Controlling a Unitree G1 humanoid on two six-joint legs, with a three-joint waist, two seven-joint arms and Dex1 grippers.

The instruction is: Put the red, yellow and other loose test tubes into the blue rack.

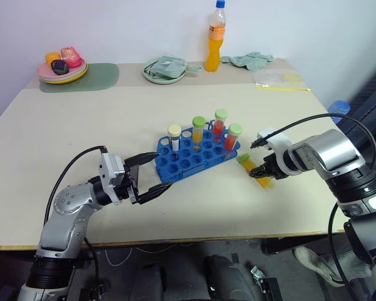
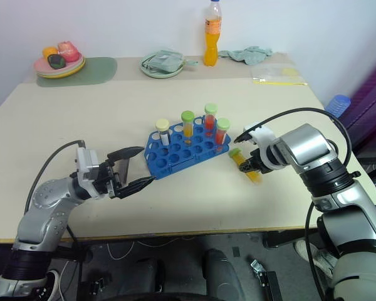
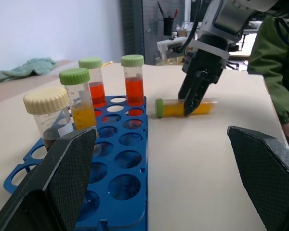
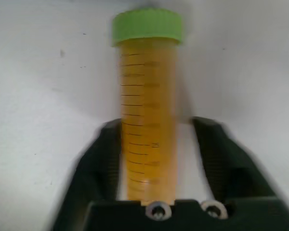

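1. Claw on the left arm (image 1: 161, 172) hovers low over the near part of the table (image 1: 113, 125), its 2 black fingers spread wide with nothing between them. It points at the near left end of the blue rack (image 1: 187, 162), close to it but not touching.
2. The blue rack sits near the middle of the table, set at a slant, with 4 capped tubes standing upright in its far rows.
3. In the rack from left to right: a dark brown tube with a cream cap (image 1: 174, 137), a yellow-orange tube with a green cap (image 1: 198, 128), and 2 red tubes with green caps (image 1: 220, 122) (image 1: 234, 137). The nearer holes are empty.
4. Just right of the rack, 1 loose yellow tube (image 4: 147, 120) lies flat on the table, its green cap toward the rack.
5. The right claw (image 1: 267, 172) points steeply down onto this tube, its fingers closing on the body of the tube, 1 on each side. The tube rests on the table.
6. In the left wrist view, a person's green sleeve (image 3: 274, 72) shows beyond the right edge of the table.
7. Along the far edge: a stack of plates with toy food (image 1: 62, 66) on a green mat (image 1: 81, 78), a bowl with a cloth (image 1: 166, 69), an orange drink bottle (image 1: 215, 36), a crumpled cloth (image 1: 247, 59) and a clear plastic bag (image 1: 279, 79).
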